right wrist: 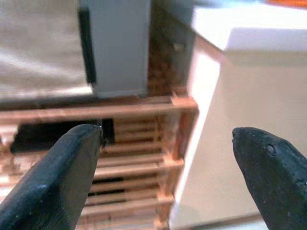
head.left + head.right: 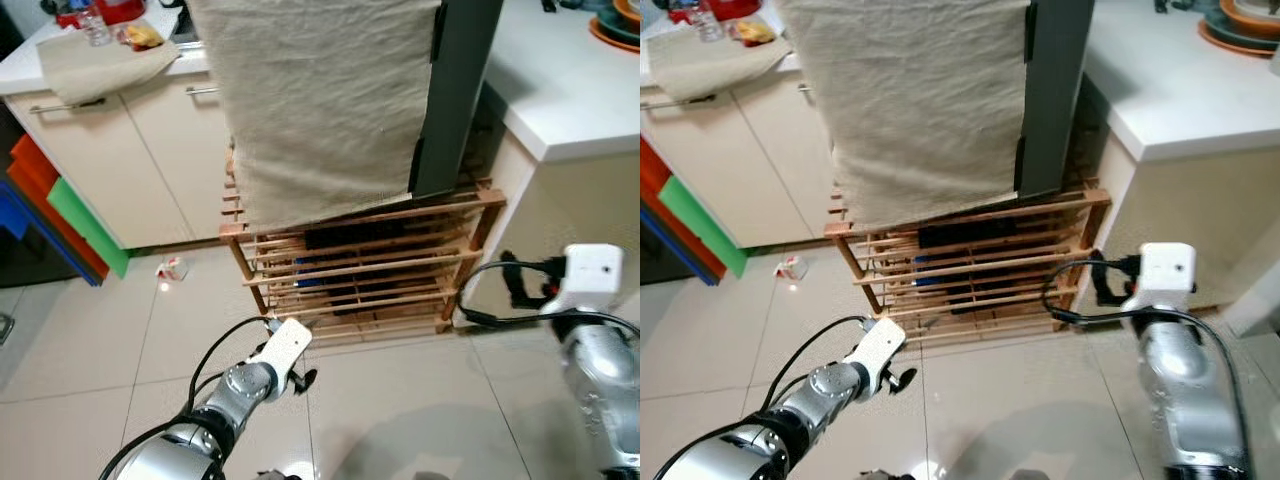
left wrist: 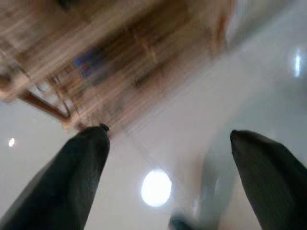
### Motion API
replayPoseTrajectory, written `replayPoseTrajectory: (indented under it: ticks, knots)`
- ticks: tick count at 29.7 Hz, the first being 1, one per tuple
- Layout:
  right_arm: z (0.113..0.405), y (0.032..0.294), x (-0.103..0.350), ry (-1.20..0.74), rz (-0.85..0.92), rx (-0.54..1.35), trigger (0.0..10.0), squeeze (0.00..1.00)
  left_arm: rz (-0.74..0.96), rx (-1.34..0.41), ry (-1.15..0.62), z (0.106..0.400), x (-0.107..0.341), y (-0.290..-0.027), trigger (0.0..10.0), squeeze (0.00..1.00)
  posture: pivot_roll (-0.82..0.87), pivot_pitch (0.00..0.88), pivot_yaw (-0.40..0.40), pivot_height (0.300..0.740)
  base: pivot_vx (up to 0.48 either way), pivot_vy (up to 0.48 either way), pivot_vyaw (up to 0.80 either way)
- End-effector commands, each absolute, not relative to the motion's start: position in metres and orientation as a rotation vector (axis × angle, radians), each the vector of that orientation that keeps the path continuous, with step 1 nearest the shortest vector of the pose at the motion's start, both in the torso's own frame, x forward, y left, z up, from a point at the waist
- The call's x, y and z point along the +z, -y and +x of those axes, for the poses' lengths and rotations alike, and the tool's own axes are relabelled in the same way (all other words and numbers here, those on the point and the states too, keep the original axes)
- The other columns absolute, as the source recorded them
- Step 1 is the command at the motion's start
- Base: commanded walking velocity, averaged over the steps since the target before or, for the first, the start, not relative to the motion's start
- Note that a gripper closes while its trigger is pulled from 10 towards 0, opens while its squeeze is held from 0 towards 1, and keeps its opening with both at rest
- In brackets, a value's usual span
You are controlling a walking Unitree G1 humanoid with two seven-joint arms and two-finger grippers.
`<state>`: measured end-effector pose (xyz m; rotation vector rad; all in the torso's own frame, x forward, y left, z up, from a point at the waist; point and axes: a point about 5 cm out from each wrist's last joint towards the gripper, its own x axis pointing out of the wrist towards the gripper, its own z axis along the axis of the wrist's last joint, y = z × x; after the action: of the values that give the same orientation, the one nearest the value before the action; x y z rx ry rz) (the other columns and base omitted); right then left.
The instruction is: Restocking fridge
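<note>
**Pincers spread before the covered fridge**

Left pincer point(image 3: 168, 163) hangs spread and empty over the tiled floor point(image 2: 90, 340); its wrist view is badly blurred. Right pincer point(image 1: 168, 163), also spread and empty, points at the wooden rack point(image 2: 360, 265) ahead. Dark items lie between the slats, too hidden to identify. Farther, a beige cloth point(image 2: 320, 100) hides most of the grey fridge point(image 2: 455, 90), cut off above. White surface point(image 2: 560, 80) at right.

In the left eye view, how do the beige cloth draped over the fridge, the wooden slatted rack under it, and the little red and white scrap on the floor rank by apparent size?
1. Beige cloth, largest.
2. Wooden slatted rack.
3. Red and white scrap, smallest by far.
</note>
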<state>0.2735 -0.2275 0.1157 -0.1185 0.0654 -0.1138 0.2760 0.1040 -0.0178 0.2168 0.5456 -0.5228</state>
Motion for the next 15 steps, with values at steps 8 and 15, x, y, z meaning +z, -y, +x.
replayPoseTrajectory:
  ticks: [8,15]
  knots:
    - [0.295,0.205,0.118,-0.007,-0.121,-0.098,10.0,0.0,-0.014,-0.425,0.025,0.333,0.079,-0.118,10.0,0.0,-0.12,0.0,0.061,0.74,0.0,0.0,0.0]
    - [0.301,0.207,0.116,-0.008,-0.122,-0.12,10.0,0.0,-0.043,-0.416,0.155,0.337,0.117,-0.125,10.0,0.0,-0.09,0.0,0.048,0.74,0.0,0.339,0.0]
